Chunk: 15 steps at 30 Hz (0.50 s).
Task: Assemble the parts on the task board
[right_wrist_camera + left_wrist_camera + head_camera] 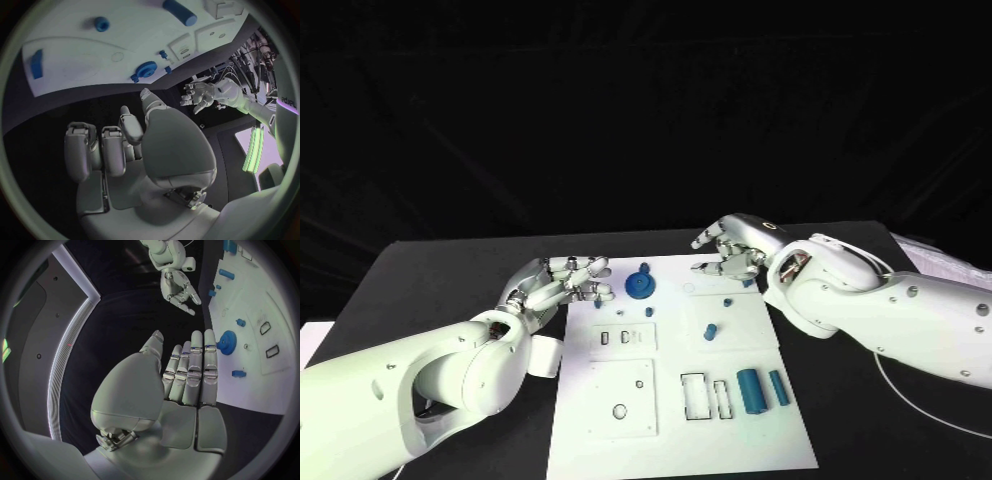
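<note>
Left hand: empty, fingers loosely apart.
Right hand: empty, fingers half curled.
Risk: a careless reach may knock the gear across the board.

A black counter carries the things, its far edge meeting a dark backdrop. Directly on it, in the middle, lies the white task board, flat, its long side running from the robot's side toward the far edge. At the counter's right far corner a pale sheet-like object lies partly hidden by the right arm; what it is cannot be told. A thin pale cable curves over the counter on the right, near the board's edge.
</note>
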Motion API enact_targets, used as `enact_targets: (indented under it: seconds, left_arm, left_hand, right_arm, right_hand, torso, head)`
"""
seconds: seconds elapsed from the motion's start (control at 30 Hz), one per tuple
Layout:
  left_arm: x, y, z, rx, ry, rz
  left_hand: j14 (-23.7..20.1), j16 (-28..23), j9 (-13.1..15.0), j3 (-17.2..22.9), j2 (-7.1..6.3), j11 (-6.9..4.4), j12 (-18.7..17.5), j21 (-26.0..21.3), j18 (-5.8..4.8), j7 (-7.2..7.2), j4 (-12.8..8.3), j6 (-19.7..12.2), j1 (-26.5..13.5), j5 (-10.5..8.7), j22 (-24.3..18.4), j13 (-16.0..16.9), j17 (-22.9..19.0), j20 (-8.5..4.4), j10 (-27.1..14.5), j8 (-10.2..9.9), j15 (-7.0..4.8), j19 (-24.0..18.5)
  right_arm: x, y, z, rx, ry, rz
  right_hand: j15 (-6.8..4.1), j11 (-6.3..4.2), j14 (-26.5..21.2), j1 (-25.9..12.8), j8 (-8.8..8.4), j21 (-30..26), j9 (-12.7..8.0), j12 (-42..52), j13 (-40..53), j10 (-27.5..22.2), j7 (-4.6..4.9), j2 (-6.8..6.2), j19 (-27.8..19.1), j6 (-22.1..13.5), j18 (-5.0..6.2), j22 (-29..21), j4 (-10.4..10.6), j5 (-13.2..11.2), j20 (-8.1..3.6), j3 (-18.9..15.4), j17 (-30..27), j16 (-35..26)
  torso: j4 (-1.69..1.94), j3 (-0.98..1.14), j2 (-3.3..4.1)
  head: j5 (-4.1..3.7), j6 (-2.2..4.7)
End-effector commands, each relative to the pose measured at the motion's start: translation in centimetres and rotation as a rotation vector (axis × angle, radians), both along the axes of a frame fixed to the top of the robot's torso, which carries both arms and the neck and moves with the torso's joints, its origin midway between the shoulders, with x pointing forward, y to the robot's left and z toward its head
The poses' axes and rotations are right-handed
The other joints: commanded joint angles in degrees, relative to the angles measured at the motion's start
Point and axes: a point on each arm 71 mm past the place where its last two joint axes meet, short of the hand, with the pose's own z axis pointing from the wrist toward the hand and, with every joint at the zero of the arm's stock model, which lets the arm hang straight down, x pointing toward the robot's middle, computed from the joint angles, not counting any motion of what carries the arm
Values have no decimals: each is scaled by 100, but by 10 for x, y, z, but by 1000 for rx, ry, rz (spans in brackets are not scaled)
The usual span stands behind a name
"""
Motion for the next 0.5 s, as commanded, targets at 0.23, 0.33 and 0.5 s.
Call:
enact_targets:
  seconds: [0.23,0.33,0.5]
  left_arm:
    - [3,0,0,-13,-20,-20]
    - [5,1,-1,-11,-20,-16]
    - [8,5,-2,-7,-20,-8]
  left_hand:
    - [13,-45,-3,0,45,8,-19,29,55,14,-67,5,15,-12,8,-3,20,7,-4,-15,34,15]
    - [13,-45,-3,0,45,8,-19,29,55,14,-67,5,15,-12,8,-3,20,7,-4,-15,34,15]
    - [13,-48,-2,1,48,6,-18,29,55,11,-72,9,20,-12,8,-2,24,6,0,-14,32,14]
  right_arm:
    - [3,-60,-3,31,1,34]
    - [6,-73,-10,28,19,17]
    - [9,-86,-21,17,52,-1]
  right_hand:
    - [-17,-5,425,192,-19,-36,-13,-107,-57,-39,2,-62,-52,10,-64,249,-149,-55,0,6,713,-37]
    - [-8,8,425,210,-38,-38,-24,-132,-72,-54,17,-87,-53,-58,-64,248,-163,-80,4,-9,713,-39]
    - [-4,13,424,215,-42,-42,-28,-150,-84,-64,22,-101,-60,-87,-62,239,-167,-89,7,-19,710,-42]
  torso:
    - [-119,75,-71]
    - [-124,105,-74]
    - [-127,135,-73]
  head:
    - [-32,30]
    - [-3,30]
    - [-4,14]
